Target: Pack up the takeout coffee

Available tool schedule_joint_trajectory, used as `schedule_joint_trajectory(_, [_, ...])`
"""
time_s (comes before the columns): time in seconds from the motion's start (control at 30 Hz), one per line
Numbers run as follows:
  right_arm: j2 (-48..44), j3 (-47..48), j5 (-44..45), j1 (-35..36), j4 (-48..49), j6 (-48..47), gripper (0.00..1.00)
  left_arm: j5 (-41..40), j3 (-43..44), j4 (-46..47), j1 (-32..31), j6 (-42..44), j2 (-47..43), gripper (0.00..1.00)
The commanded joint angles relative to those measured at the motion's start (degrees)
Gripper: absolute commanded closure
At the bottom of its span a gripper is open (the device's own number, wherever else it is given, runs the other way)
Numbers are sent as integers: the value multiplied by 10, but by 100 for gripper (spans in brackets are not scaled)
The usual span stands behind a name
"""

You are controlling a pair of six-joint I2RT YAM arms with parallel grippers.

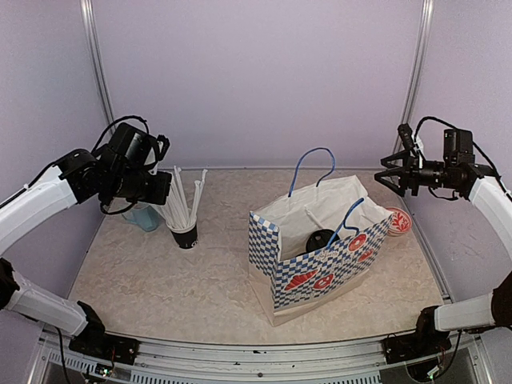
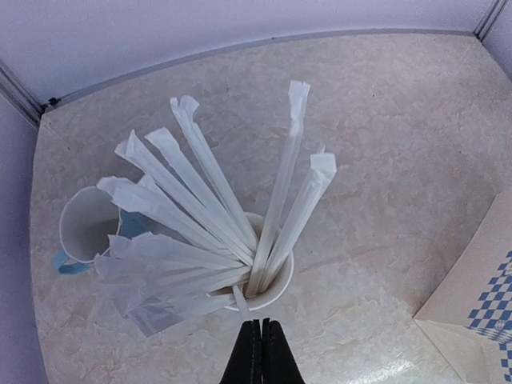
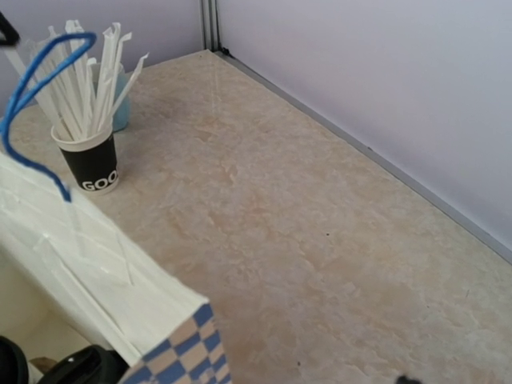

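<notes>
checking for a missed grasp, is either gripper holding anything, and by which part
Nothing is held. The left gripper is shut and empty above the cup of straws; the right gripper hangs open and empty.

Light was bright, even | shadows fell soft beside bag (image 1: 320, 264) | faint sheen lay on table (image 2: 392, 366) | left wrist view bowed at edges | left gripper (image 2: 261, 352) read dark, featureless

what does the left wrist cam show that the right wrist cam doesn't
Only left wrist: its own pincer, shut, by the straw cup rim, and the blue mug's open top. Only right wrist: that cup's black side with white lettering, the bag's blue handle, and a black lid down inside the bag. Both: the straws, their cup, the blue mug, part of the bag, the table.
</notes>
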Motion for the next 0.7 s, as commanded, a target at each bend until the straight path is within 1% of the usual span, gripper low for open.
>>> schedule_joint_trajectory(0.0, [11,3,-9,-5,4,-4,27,0,58,-30,0,0,-45,100])
schedule_joint_trajectory(0.07, [14,5,-7,-5,2,-7,27,6,85,-37,0,3,-53,100])
schedule_joint_trajectory(0.17, [16,6,-6,-5,1,-8,27,36,127,-37,-3,11,-55,100])
schedule_joint_trajectory(0.23, [15,6,-5,-5,0,-8,27,52,152,-26,-17,20,-54,100])
schedule_joint_trajectory(0.33, [12,5,-1,-5,-1,-8,27,63,185,11,-55,37,-55,100])
schedule_joint_trajectory(0.47, [10,1,5,-5,-1,-10,27,62,214,79,-137,65,-59,100])
schedule_joint_trajectory(0.53, [10,0,7,-5,-1,-11,27,92,216,118,-165,73,-68,100])
schedule_joint_trajectory(0.67, [8,0,10,-5,-2,-11,27,167,219,161,-184,71,-75,100])
